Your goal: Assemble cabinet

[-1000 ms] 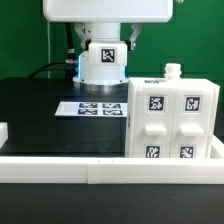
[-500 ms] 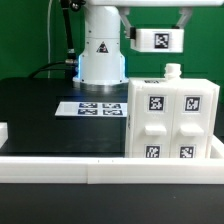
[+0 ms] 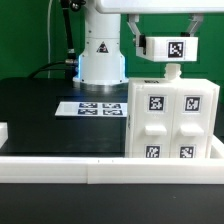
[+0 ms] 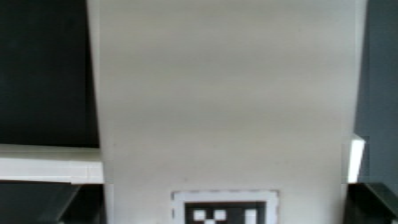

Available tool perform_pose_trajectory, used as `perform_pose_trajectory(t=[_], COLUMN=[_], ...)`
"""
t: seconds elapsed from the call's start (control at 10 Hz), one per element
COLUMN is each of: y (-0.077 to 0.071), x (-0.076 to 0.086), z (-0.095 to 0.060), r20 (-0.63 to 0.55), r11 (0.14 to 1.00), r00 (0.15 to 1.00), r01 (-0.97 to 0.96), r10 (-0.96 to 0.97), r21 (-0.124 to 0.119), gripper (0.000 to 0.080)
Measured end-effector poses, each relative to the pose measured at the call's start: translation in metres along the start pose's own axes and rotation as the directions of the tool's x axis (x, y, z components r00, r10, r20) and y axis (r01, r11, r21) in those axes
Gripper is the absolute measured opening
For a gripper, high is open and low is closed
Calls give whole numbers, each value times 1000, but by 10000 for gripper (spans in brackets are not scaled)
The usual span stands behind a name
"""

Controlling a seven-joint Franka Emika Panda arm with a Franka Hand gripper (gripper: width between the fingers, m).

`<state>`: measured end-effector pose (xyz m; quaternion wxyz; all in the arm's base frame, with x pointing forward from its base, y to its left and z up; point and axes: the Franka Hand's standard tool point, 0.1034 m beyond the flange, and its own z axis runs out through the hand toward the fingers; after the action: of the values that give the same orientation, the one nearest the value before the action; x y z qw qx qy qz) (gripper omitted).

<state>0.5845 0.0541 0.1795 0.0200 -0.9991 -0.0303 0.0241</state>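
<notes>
Tags [image 3: 156, 102] of black and white squares mark the front of the cabinet [image 3: 170, 125], a large white box that stands upright on the black desk [image 3: 40, 110]. It sits close to the desk's edge nearest the exterior camera, toward the corner at the exterior view's right. A small white knob [image 3: 172, 70] sticks up from its top. A white rail [image 3: 100, 168] runs along that near edge of the desk, and the foot of the cabinet stands just behind it. The marker board [image 3: 95, 107] lies flat nearer the middle of the desk, beside the cabinet on the exterior view's left. Behind the board, at the far edge, rises the arm's white base [image 3: 100, 55]. The gripper [image 3: 163, 34] hangs in the air above the cabinet, clear of the knob. It is closed on a small white block [image 3: 158, 46] that carries more than one tag; the block lies roughly level, with a dark finger showing at each of its ends. In the wrist view a long white face with a tag at one end fills the middle of the picture. It looks like the same block [image 4: 214, 100], but the fingers themselves cannot be made out there. Beside it show the dark desk [image 4: 45, 70] and a stretch of the rail [image 4: 45, 165].
</notes>
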Motion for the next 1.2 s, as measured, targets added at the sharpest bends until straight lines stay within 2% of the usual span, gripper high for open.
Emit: perform_pose_trajectory(t=[0.2, 0.6, 0.9, 1.2], y=[-2, -10, -8, -3], x=[1, 25, 24, 26], z=[4, 8, 19, 20], r20=[6, -3, 3, -67], r11=[1000, 1000, 999, 999], r00=[1000, 1000, 999, 997], r01=[14, 31, 47, 41], r10=[-14, -31, -47, -42], r21=[-1, -3, -5, -11], gripper=[561, 561, 561, 561])
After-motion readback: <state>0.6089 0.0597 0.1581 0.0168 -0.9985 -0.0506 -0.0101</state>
